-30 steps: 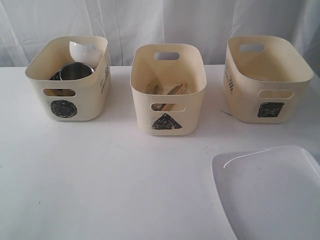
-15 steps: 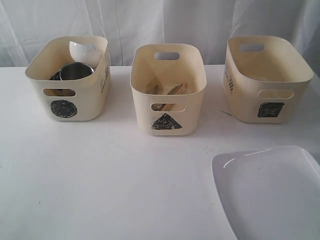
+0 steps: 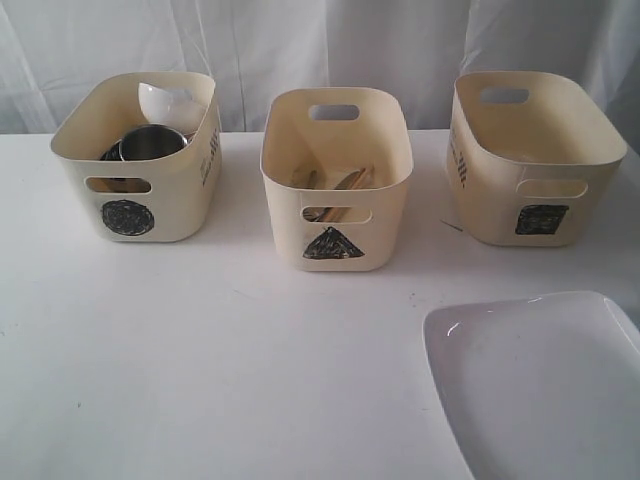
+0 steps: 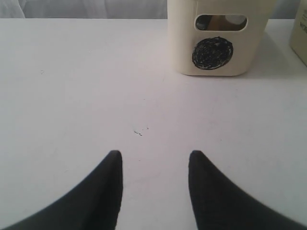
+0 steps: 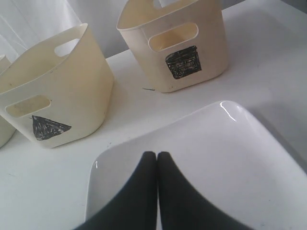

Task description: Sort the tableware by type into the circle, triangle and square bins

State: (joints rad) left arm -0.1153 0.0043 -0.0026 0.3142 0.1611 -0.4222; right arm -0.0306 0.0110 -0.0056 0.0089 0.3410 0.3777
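Three cream bins stand in a row at the back of the white table. The circle bin on the left holds a steel mug and a small white bowl. Wooden chopsticks and cutlery lie in the middle triangle bin. Nothing shows inside the square bin on the right. A large white squarish plate rests at the front right. My right gripper hangs shut over that plate. My left gripper is open over bare table, short of the circle bin. Neither gripper shows in the exterior view.
A white curtain hangs behind the bins. The table runs bare across the front left and middle. In the right wrist view the triangle bin and the square bin stand beyond the plate.
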